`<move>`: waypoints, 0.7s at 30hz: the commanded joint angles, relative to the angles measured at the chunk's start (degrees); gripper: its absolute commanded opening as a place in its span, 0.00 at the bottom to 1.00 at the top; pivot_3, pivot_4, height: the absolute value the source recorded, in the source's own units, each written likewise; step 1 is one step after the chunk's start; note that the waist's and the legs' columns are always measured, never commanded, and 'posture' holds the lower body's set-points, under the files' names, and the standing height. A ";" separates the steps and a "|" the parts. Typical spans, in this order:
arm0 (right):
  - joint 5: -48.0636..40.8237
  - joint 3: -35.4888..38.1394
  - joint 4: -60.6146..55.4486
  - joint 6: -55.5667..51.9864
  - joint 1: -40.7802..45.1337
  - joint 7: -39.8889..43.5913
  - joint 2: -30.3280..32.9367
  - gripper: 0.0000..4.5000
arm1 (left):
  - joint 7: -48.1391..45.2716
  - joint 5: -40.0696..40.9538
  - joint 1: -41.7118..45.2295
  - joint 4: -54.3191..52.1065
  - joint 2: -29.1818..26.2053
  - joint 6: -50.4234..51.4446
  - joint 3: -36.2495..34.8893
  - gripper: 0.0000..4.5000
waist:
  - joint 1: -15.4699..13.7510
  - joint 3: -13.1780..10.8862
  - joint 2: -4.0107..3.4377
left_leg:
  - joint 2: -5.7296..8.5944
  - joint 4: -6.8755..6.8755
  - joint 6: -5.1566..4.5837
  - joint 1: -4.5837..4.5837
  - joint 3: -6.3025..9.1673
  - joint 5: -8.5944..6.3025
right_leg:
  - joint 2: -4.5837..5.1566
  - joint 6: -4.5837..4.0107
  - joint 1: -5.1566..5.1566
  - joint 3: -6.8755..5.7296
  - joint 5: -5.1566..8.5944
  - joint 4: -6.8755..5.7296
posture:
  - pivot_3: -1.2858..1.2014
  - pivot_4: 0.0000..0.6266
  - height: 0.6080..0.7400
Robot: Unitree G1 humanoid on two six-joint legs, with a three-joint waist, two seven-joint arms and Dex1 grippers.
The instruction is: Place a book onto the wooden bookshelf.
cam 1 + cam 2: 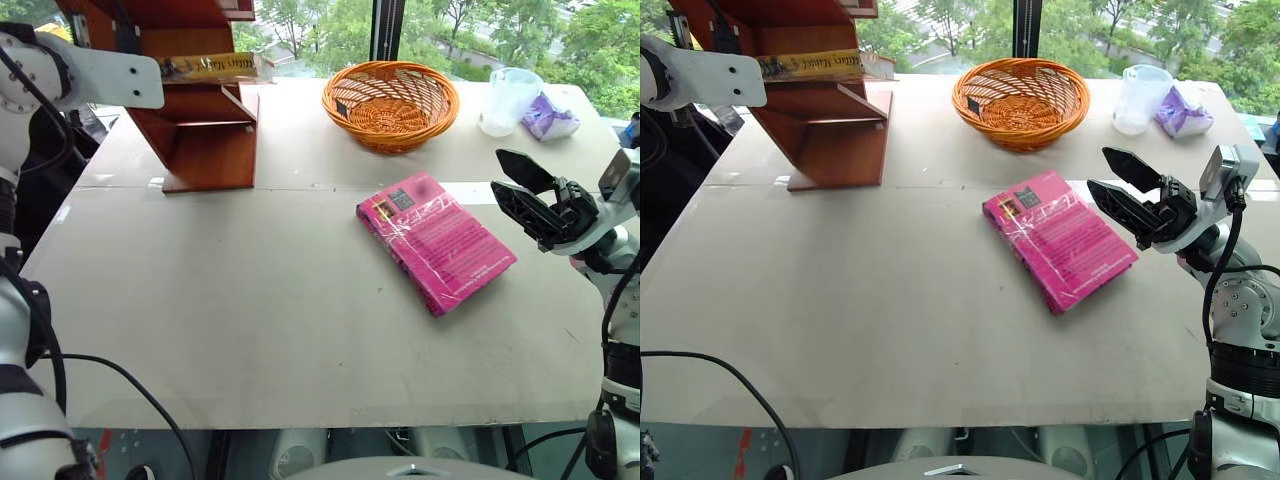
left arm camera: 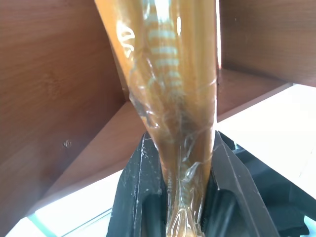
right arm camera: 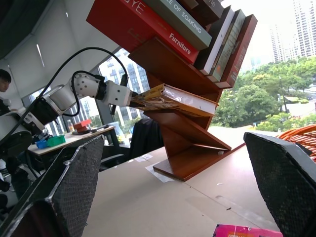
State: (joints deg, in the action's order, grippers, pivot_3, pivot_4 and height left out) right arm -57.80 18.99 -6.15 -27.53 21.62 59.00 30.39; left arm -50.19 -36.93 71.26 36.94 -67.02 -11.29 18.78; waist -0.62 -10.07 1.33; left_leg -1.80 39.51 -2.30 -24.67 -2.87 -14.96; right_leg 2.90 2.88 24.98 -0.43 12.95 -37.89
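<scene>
Book [image 1: 215, 67] on bookshelf [image 1: 200, 130]; basket [image 1: 390, 103] right; pink book [image 1: 436, 240] nearer.

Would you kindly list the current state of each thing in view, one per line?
book: lying flat on a shelf board, one end between the left gripper's fingers.
wooden bookshelf: upright on the table, more books on its upper boards.
left gripper: around the book's end.
right gripper: open, empty, above the table.
pink book: flat on the table, closed.
wicker basket: upright.
plastic cup: upright.

Beige table [image 1: 250, 330]: wooden bookshelf [image 1: 205, 140], wicker basket [image 1: 391, 103], pink book [image 1: 436, 240], plastic cup [image 1: 508, 100].
</scene>
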 commanded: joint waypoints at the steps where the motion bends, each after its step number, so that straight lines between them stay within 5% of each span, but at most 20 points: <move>1: -0.79 1.89 -1.28 0.78 0.53 0.58 0.37 1.00 | 0.74 -0.12 0.49 -1.04 -2.61 0.53 -2.91 0.54 | 0.05 0.00 0.00 | 0.00 0.00 0.00 0.00 0.00 0.00 | 0.00 0.00 0.00 0.00 0.00 0.00 | 0.52 0.24 1.00; 6: -0.73 2.24 -1.17 1.45 0.13 0.94 0.07 1.00 | 1.79 1.92 -3.14 -2.78 -2.53 4.10 -5.85 0.96 | 0.07 0.00 0.00 | 0.00 0.00 0.00 0.03 0.00 0.00 | 0.00 0.00 0.00 0.01 0.00 -0.05 | 0.52 0.24 1.00; 12: -0.38 3.69 -3.07 1.99 -3.72 0.37 0.59 1.00 | -3.73 9.40 -11.80 -13.34 -3.54 14.67 -14.23 0.96 | -0.03 0.01 0.01 | -0.20 0.04 0.00 0.02 -0.01 0.00 | 0.00 0.00 0.00 0.02 0.00 -0.06 | 0.52 0.24 1.00; 17: 3.26 5.59 -5.96 4.19 -12.70 2.33 3.20 1.00 | -12.40 38.42 -20.92 -38.24 11.86 56.42 -36.46 0.96 | -0.53 0.04 0.03 | -0.25 0.27 0.02 -0.08 0.16 0.01 | 0.06 0.01 -0.14 -0.07 0.01 -0.02 | 0.52 0.24 1.00; 21: 11.23 7.36 -6.13 10.47 -22.94 2.19 3.63 1.00 | -16.20 53.33 -46.50 -60.81 21.77 65.42 -48.73 0.96 | 1.49 0.39 -0.58 | -0.22 0.45 0.02 0.42 0.01 -0.03 | 0.13 0.21 -0.48 0.38 0.13 -0.16 | 0.52 0.24 1.00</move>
State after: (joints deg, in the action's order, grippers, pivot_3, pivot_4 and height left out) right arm -49.45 24.43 -10.94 -20.65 0.61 60.83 33.56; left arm -67.07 9.86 28.17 -15.55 -48.38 48.74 -23.98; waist 0.87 -9.68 0.75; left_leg -2.06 39.92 -2.38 -24.15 -2.87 -15.05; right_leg 2.95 3.09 24.45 -0.01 13.09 -37.98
